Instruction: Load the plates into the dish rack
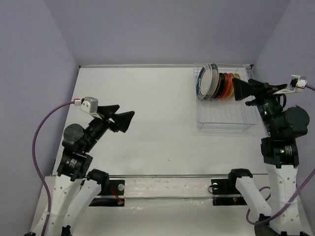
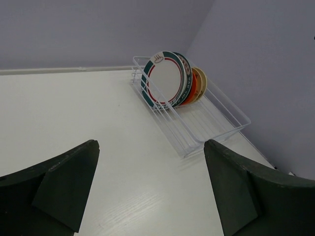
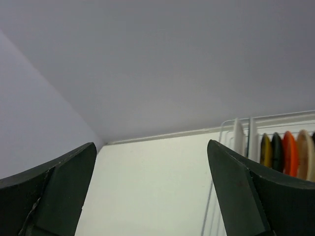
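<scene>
The white wire dish rack (image 1: 224,120) stands at the back right of the table. Several plates (image 1: 216,84) stand upright in its far end: teal-rimmed white ones (image 2: 166,78) at the left, then an orange-red (image 2: 193,88) and cream ones to the right. The rack (image 2: 206,123) and the plates' edges (image 3: 290,152) show in both wrist views. My right gripper (image 1: 236,90) is open and empty, raised beside the plates. My left gripper (image 1: 124,120) is open and empty above the table's left half, pointing toward the rack.
The near half of the rack (image 1: 221,115) holds nothing. Lilac walls close the table at the back and on both sides. A rail with both arm bases (image 1: 167,187) runs along the near edge.
</scene>
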